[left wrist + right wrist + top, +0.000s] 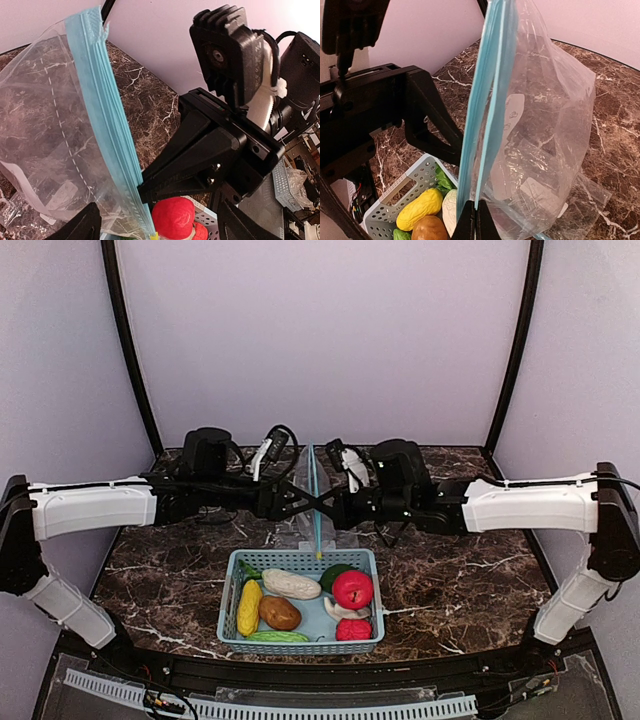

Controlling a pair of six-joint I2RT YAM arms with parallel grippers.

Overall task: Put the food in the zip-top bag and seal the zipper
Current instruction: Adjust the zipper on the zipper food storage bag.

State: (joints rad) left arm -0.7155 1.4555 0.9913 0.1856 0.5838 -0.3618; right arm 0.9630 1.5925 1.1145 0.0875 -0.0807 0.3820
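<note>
The clear zip-top bag (312,525) stands upright behind the basket, its blue zipper (487,100) edge-on and empty inside. My right gripper (475,216) is shut on the zipper strip's middle. My left gripper (159,212) is open, one finger on each side of the zipper (107,110), not touching it. In the top view both grippers, left (300,502) and right (330,505), meet at the bag. The food lies in the basket: corn (249,607), potato (280,613), radish (291,584), apple (352,589), dark green fruit (333,575), small red fruit (353,630), green pod (278,637), mushroom (340,609).
The light blue basket (305,554) sits on the dark marble table (460,580) just in front of the grippers, close under the bag. Plain walls with black corner posts (130,350) enclose the back and sides.
</note>
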